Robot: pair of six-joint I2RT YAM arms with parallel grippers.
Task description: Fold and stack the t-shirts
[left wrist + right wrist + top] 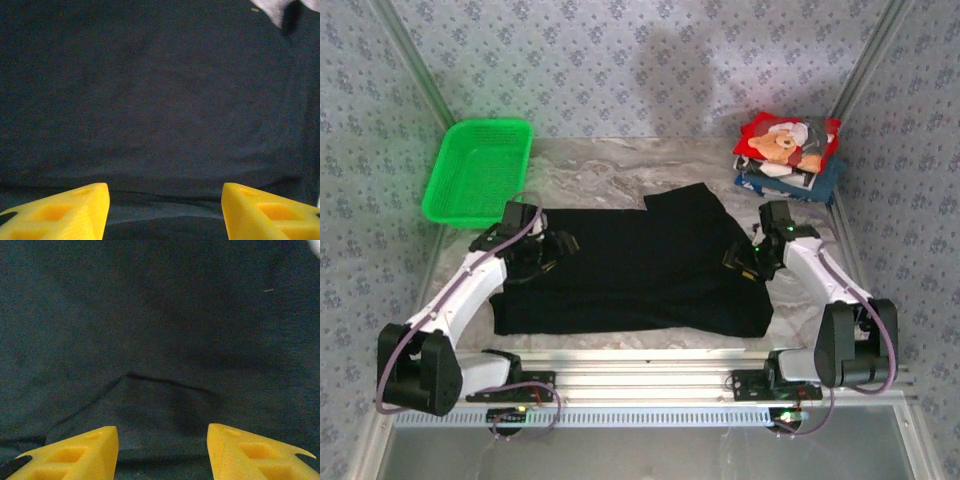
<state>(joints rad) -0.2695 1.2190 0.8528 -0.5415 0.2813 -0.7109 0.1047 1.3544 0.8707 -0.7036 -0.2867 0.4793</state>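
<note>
The black t-shirt (630, 270) lies spread flat across the middle of the counter (600, 165), one part of it jutting toward the far side; my left arm (470, 285) reaches over its left end and my right arm (820, 270) over its right end; my left fingers (70, 210) stand spread apart well above the dark cloth, with nothing between them; my right fingers (80, 452) are likewise spread and empty, over a crease that rises to a peak in the cloth ahead of them; the folded t-shirts (788, 155) sit stacked at the far right corner, the red teddy-bear one on top, apart from the black one; the green basket (478, 170) rests at the far left.
</note>
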